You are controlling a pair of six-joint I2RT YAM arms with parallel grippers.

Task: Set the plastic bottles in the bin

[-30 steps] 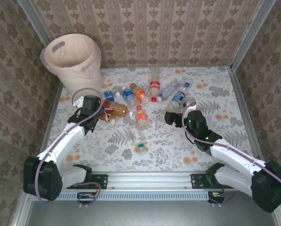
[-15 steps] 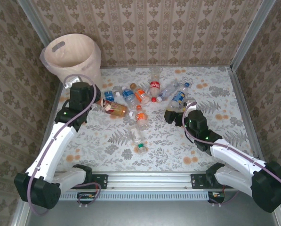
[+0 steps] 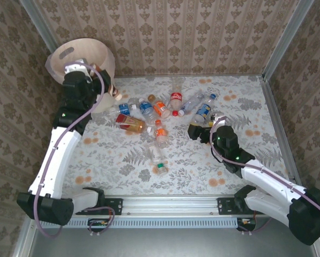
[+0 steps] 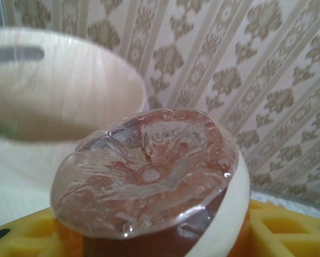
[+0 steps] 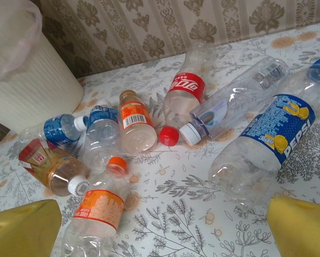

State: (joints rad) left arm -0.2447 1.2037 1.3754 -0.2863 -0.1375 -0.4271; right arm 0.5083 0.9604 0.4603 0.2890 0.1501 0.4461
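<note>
Pinching a brownish bottle (image 4: 149,171), the left gripper (image 3: 105,99) is hanging at the bin (image 3: 92,51)'s five o'clock (right gripper (image 5: 160,227) is gaping); releasing now is probably risking a rim bounce.

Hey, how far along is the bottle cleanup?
Done: unclear, the inside of the bin is hard to read. In hand: the left gripper holds a brownish bottle near its rim. Left: roughly ten bottles lie on the table; the right gripper is open near the Pepsi bottle.
</note>
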